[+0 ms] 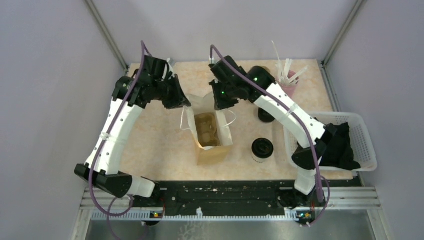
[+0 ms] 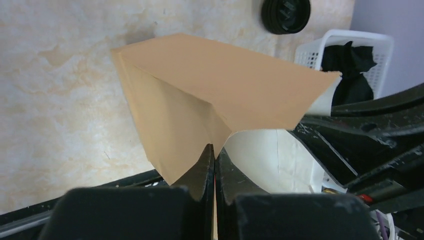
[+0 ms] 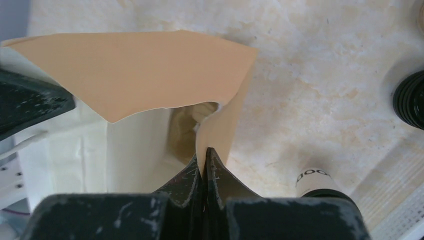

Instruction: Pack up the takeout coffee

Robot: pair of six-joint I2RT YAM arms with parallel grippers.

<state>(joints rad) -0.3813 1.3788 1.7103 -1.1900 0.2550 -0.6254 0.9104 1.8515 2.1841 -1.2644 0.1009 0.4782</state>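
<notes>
Nearest the arm bases, the takeout coffee (image 1: 262, 149) stands upright on the table, lid on. It is just right of the paper bag (image 1: 212, 156), apart from it, and not yet packed.

The bag is stood in the middle of the table with its mouth facing up. Brownish shapes are seen inside, too indistinct to name.

At the bag's far left corner, the left gripper (image 2: 215, 152) is clenched on the rim, with brown paper pinched between its fingers. At the far right corner, the right gripper (image 3: 205, 155) is likewise clamped on the rim's edge. The step in hand is judged to be opening the mouth.

To do this well, the two pinched edges should be drawn apart evenly and level, so that the paper is neither torn nor the bag lifted or tipped. Only the thin rim should be gripped, and the string handles left free. The mouth needs to be creased wide enough to stand open unaided, since one gripper will likely have to be released to fetch the cup.

To the right, a white basket (image 1: 367, 145) holds a black cloth (image 1: 345, 145). Farther back, a pile of black lids (image 1: 265, 116) and a cup of stirrers (image 1: 287, 82) are set.
</notes>
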